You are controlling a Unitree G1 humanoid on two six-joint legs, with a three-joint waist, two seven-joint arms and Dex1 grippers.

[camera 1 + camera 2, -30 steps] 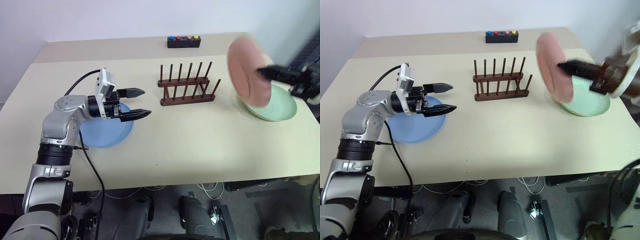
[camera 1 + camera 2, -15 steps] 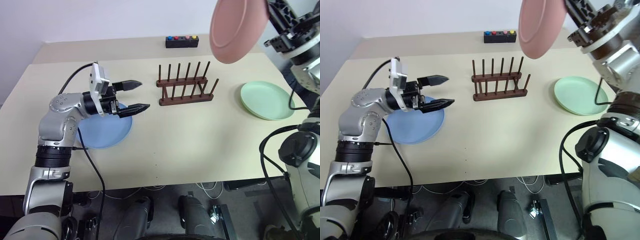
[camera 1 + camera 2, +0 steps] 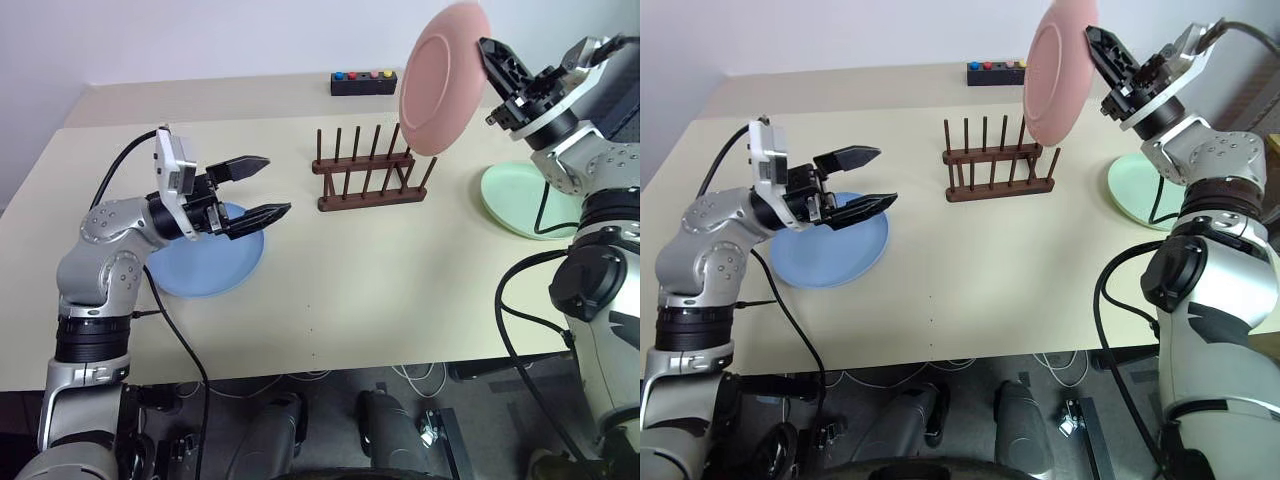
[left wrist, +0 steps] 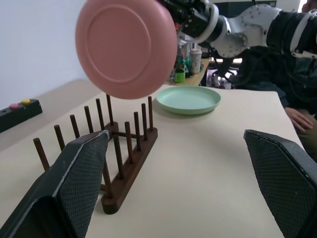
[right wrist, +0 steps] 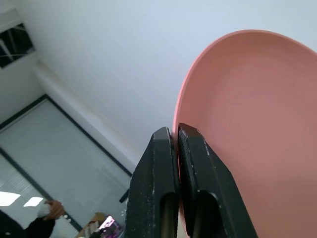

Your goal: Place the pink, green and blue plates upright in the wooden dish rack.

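The dark brown wooden peg rack stood empty on the table. The right gripper, clamped on the round pink plate, held it on edge above the rack. The left gripper hung with jaws apart above the flat blue plate; the pale green plate lay unplaced.

Beige table against a plain white wall, cables on the floor below.

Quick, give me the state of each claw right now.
Left claw: open, holding nothing, above the blue plate.
Right claw: shut on the rim of the pink plate, held on edge in the air above the wooden dish rack.
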